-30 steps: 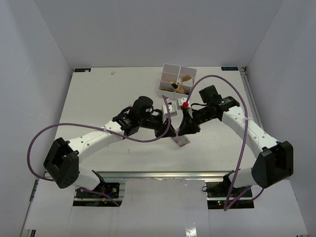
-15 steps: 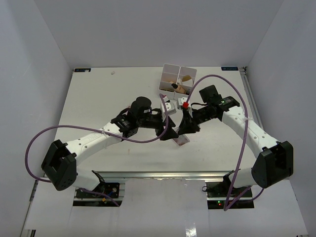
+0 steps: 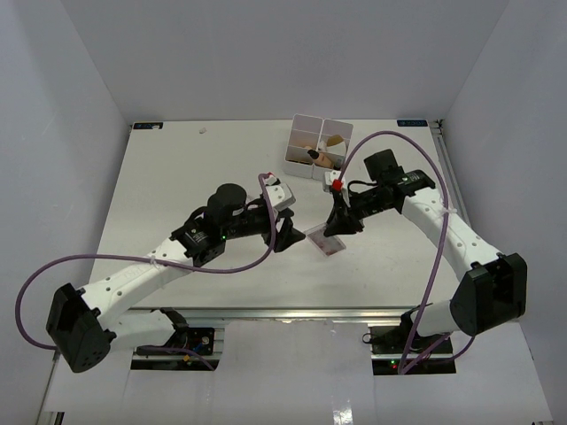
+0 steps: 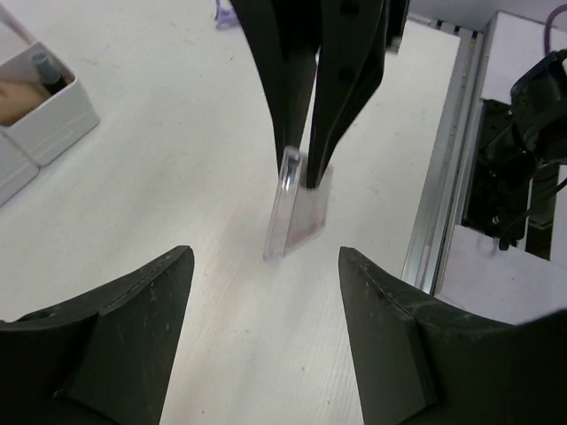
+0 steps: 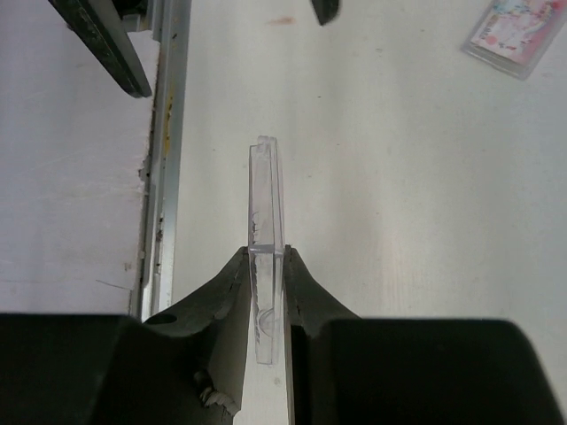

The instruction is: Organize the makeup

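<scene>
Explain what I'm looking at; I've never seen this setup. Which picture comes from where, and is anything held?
Two robot arms are bolted at the near edge of a white table. One picture looks down from above; the other two come from a camera on each wrist. The right end effector pinches a clear flat packet on edge. The left end effector is open and empty. A second packet, pink, lies flat on the table, and a white compartment box at the far side holds cosmetics.
</scene>
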You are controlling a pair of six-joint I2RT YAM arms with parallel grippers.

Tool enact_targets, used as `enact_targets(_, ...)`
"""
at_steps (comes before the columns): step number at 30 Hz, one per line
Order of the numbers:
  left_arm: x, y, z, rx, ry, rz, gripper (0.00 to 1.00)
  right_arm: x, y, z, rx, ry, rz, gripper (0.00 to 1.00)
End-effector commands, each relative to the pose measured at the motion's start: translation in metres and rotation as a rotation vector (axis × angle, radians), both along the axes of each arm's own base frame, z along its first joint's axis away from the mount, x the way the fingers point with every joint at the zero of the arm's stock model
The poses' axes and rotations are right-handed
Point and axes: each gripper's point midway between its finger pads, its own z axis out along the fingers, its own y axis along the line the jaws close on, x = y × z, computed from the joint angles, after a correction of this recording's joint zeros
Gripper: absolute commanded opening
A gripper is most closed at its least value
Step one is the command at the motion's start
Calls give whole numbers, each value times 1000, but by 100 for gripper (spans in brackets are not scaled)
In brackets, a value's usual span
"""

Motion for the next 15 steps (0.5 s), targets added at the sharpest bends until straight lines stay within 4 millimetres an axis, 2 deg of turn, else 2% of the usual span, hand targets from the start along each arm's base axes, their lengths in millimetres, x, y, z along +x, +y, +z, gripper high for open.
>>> enact_targets(1,13,42,-11,21,8,240,78,43,-6,35,15,-113,-77,8)
enact_targets(4,17,68,-17,21,9,370,85,81,-7,48,2,-144,-162,8)
enact_targets(9,20,93,-24,33,5,486,91,153,-3,89,1,-278,-299,8)
enact_targets(15,23,102,-31,48,15,537,93,244,-10,105,5,-349,-457,8)
